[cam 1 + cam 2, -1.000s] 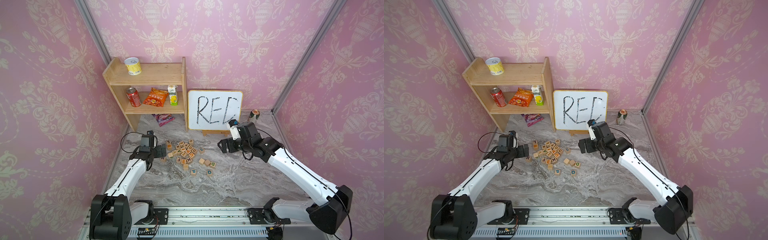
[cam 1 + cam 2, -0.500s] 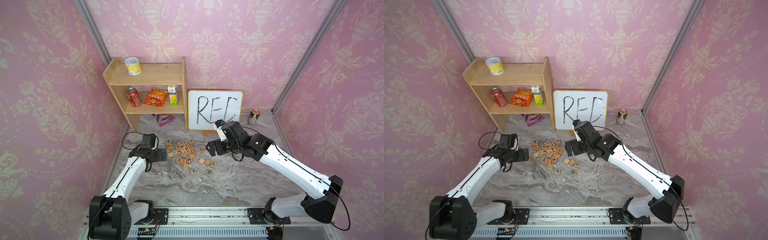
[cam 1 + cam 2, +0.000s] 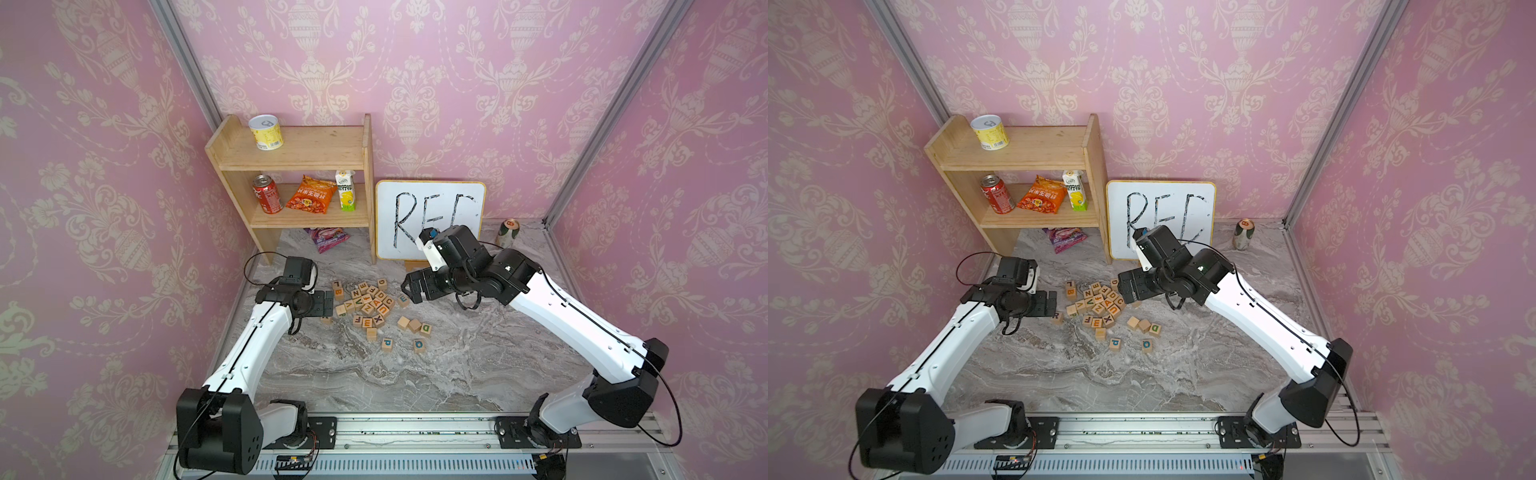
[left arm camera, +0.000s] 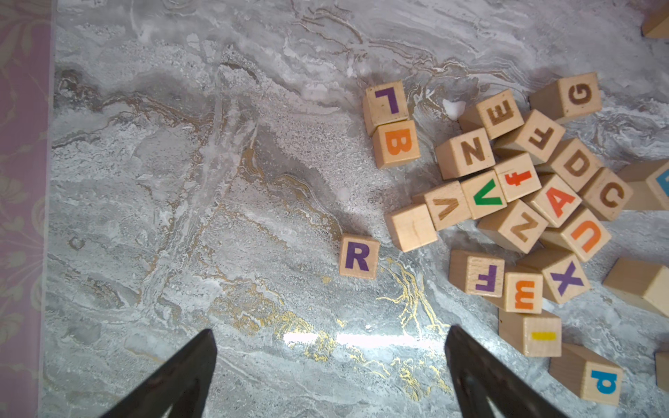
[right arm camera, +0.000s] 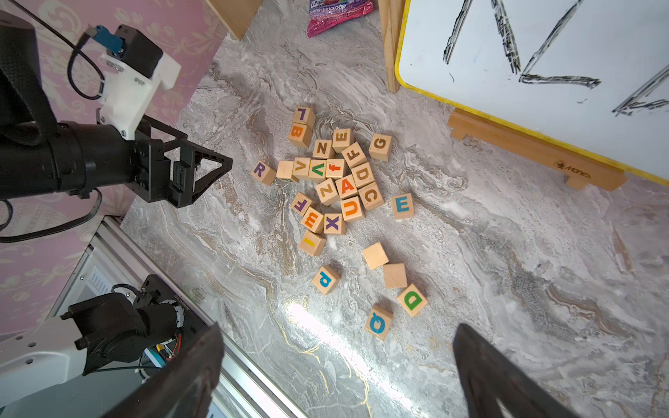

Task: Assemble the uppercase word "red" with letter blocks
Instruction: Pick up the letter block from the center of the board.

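Whiteboard (image 3: 440,199): "RE" (rest hidden); R block (image 4: 359,256), E block (image 5: 402,205), D block (image 5: 412,299).

I see the heap of letter blocks (image 3: 365,301) on the table (image 3: 457,374), before the shelf (image 3: 299,153) and the whiteboard (image 3: 415,195), which stand side by side at the back, shelf on the left. The R block (image 4: 358,256) lies alone just left of the heap, near my left gripper (image 3: 328,300). The lone E block (image 5: 402,205) sits just right of the heap, close by my right gripper (image 3: 409,291). The D block (image 3: 424,329) lies nearer me, ending a row with 2 other blocks (image 5: 394,275).
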{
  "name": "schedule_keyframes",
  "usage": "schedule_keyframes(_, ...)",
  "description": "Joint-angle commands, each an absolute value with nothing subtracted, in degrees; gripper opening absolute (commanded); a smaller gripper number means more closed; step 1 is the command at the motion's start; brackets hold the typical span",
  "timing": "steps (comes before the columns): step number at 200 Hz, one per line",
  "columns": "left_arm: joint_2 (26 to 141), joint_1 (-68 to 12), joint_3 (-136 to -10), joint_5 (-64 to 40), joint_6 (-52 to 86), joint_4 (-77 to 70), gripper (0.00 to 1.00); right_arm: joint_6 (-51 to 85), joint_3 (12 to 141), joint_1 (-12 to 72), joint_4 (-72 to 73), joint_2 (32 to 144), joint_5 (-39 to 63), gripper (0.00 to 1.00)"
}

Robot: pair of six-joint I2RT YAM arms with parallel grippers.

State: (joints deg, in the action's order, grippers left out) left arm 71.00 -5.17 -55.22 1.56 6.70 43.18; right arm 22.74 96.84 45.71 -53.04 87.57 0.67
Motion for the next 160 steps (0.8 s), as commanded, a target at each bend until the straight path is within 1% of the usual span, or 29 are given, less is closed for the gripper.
schedule_keyframes(1, 72.8, -6.1, -55.2, -0.5, 7.3, 45.6, 0.99, 23.9, 98.6, 46.7, -58.1, 88.5, 0.8, 1.00)
schedule_keyframes(57, 76.1, -6.1, -55.4, -2.9, 8.5, 44.4, 0.98, 25.0, 93.9, 48.4, -55.3, 87.2, 1.1, 1.00)
schedule_keyframes(94, 78.4, -6.0, -54.2, -3.6, 8.7, 42.5, 0.92, 24.9, 92.5, 49.5, -54.4, 87.4, 1.5, 1.00)
schedule_keyframes(100, 78.8, -6.0, -54.0, -3.7, 8.7, 42.4, 0.90, 24.9, 92.3, 49.6, -54.4, 87.4, 1.4, 1.00)
schedule_keyframes(114, 79.4, -6.1, -53.9, -3.5, 8.8, 42.1, 0.82, 24.6, 92.1, 49.6, -54.2, 87.3, 1.3, 1.00)
schedule_keyframes(123, 79.8, -6.0, -53.6, -3.7, 9.0, 41.8, 0.80, 24.5, 91.8, 49.6, -54.1, 87.2, 1.2, 1.00)
schedule_keyframes(132, 80.0, -6.0, -53.4, -4.0, 8.8, 41.5, 0.69, 24.4, 91.4, 49.6, -53.9, 87.1, 1.2, 1.00)
schedule_keyframes(138, 80.1, -6.1, -53.3, -3.8, 8.9, 41.3, 0.65, 24.4, 91.1, 49.6, -53.8, 87.1, 1.2, 1.00)
schedule_keyframes(152, 80.2, -6.0, -52.9, -3.9, 8.8, 40.9, 0.63, 24.4, 90.8, 49.6, -53.8, 87.1, 1.2, 1.00)
schedule_keyframes(160, 80.5, -6.1, -52.8, -4.0, 8.7, 40.8, 0.60, 24.4, 90.6, 49.6, -53.7, 87.2, 1.2, 1.00)
